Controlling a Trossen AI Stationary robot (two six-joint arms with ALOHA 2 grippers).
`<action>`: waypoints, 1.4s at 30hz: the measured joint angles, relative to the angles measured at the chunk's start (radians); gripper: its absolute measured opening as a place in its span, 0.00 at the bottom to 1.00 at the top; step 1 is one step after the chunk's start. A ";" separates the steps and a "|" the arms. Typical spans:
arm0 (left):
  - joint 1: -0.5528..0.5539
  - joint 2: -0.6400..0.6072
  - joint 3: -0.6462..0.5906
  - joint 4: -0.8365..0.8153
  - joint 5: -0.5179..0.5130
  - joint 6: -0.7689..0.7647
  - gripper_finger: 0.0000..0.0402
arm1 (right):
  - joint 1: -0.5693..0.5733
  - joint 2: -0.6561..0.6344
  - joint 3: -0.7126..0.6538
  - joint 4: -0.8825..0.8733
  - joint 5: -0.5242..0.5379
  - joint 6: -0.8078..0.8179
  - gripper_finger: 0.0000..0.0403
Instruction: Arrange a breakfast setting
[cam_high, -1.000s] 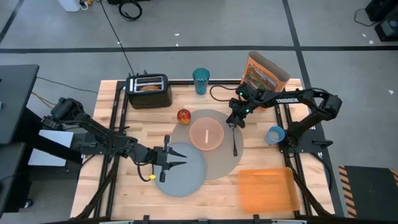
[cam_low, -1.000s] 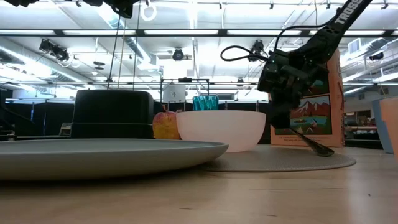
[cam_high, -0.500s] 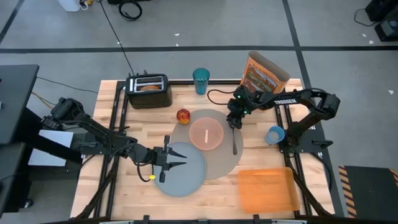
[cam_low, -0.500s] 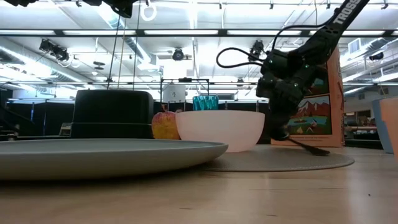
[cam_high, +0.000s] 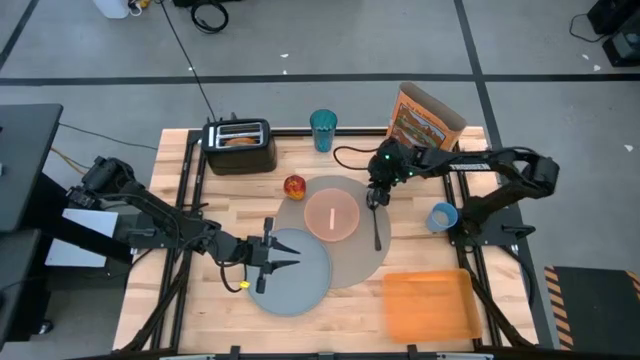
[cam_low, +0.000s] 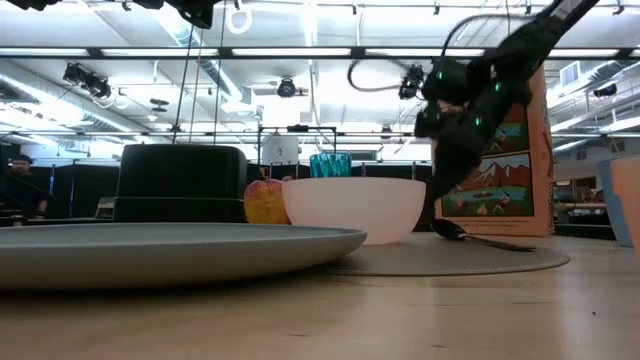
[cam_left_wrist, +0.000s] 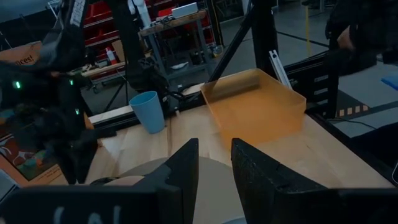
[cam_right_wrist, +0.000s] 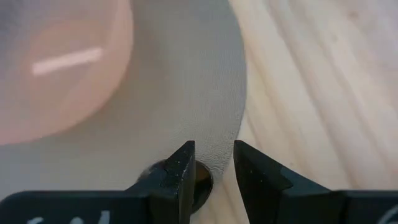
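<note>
one wooden table (cam_high: 250, 190) is seen from above, with one large round tan mat (cam_high: 372, 262) near its middle and one flat orange tray (cam_high: 428, 305) at its near right corner. one grey-blue plate (cam_high: 292, 272) lies at the mat's near left, overlapping its edge. one orange cereal box (cam_high: 425, 118) stands at the far right edge, and one black toaster (cam_high: 238, 146) at the far left, with a toast ring (cam_high: 239, 141) seen in its slot. one pink translucent bowl (cam_high: 332, 215) sits on the mat, and one metal spoon (cam_high: 376, 226) lies on the mat just right of the bowl. one red-yellow apple (cam_high: 295, 186) rests at the mat's far left edge. two cups are counted: a teal one (cam_high: 323, 129) at the far edge and a small light-blue cup (cam_high: 442, 216) on the right. the right gripper (cam_high: 374, 198) is held just above the spoon's far end; its jaws are parted narrowly, nothing is clamped between them, and the spoon's bowl is glimpsed below them in the right wrist view. the left gripper (cam_high: 281, 255) is held over the plate's left part, its jaws narrowly parted and holding nothing.
</note>
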 joint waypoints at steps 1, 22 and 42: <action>0.000 0.000 0.000 0.000 0.000 0.000 0.26 | 0.012 -0.023 0.015 -0.034 0.014 0.019 0.29; 0.001 0.000 0.000 0.001 -0.001 -0.002 0.26 | 0.582 -0.365 0.202 -1.059 0.220 1.009 0.28; 0.001 0.000 0.000 0.011 -0.001 -0.007 0.26 | 0.608 -0.359 0.085 -1.095 0.225 1.215 0.37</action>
